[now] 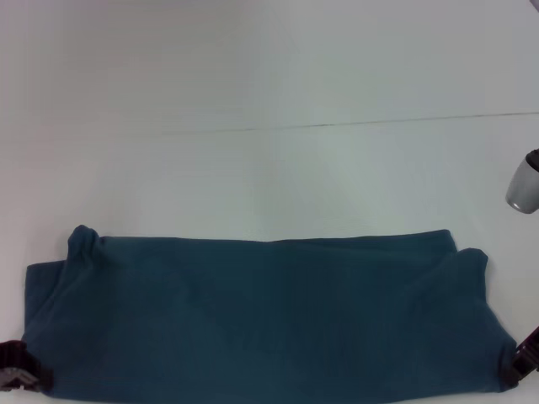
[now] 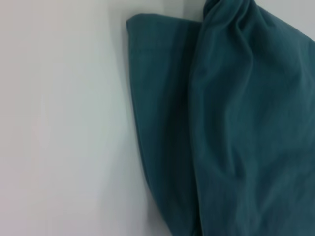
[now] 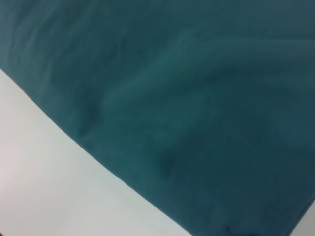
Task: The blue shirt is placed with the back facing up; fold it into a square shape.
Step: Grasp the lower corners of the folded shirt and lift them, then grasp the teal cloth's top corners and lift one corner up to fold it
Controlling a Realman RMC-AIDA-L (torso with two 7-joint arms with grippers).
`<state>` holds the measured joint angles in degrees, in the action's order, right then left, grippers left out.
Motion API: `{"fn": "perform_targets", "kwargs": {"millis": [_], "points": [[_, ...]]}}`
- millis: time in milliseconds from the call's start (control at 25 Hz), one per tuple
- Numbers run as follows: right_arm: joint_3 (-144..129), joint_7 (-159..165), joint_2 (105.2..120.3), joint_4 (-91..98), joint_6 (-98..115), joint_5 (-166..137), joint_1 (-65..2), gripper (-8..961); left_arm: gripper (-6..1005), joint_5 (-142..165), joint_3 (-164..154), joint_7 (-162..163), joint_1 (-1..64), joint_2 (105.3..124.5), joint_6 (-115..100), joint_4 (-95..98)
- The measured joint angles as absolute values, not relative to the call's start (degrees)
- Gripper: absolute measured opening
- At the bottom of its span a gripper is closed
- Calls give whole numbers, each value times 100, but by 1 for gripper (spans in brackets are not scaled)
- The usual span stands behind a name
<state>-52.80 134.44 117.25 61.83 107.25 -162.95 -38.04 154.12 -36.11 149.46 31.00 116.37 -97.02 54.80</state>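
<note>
Shirt lies wide between both grippers

The blue shirt (image 1: 261, 320) runs left-right; left gripper (image 1: 18, 366) and right gripper (image 1: 520, 360) touch its near corners, grip unclear.

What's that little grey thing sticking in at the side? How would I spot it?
Start at the big white table and find the wide teal-blue cotton shirt lying flat along its near edge. Look above the shirt's right corner, at the picture's edge: the small rounded grey cylinder pokes in there, the only grey, hard-looking thing around.
</note>
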Motion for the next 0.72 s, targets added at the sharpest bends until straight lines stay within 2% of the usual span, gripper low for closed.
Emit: {"fn": "perform_targets", "kwargs": {"millis": [160,400,520,720], "points": [[-5267,13409,11701,6234,10683,-16295,-3802,134,61,15410,-3612,14939,3123,11645,-9651,5471],[-4910,12873,11600,6428,10906,-16204,-3817,383,61,15391,-3611,14891,3132,11646,-9511,5405],[-4612,12603,11543,6738,11029,-16136,-3838,477,61,15376,-3531,14852,3141,11644,-9479,5405],[-4198,12195,11540,7378,11041,-15351,-3745,633,60,15137,-3268,14727,3156,11599,-9493,5415]]}}
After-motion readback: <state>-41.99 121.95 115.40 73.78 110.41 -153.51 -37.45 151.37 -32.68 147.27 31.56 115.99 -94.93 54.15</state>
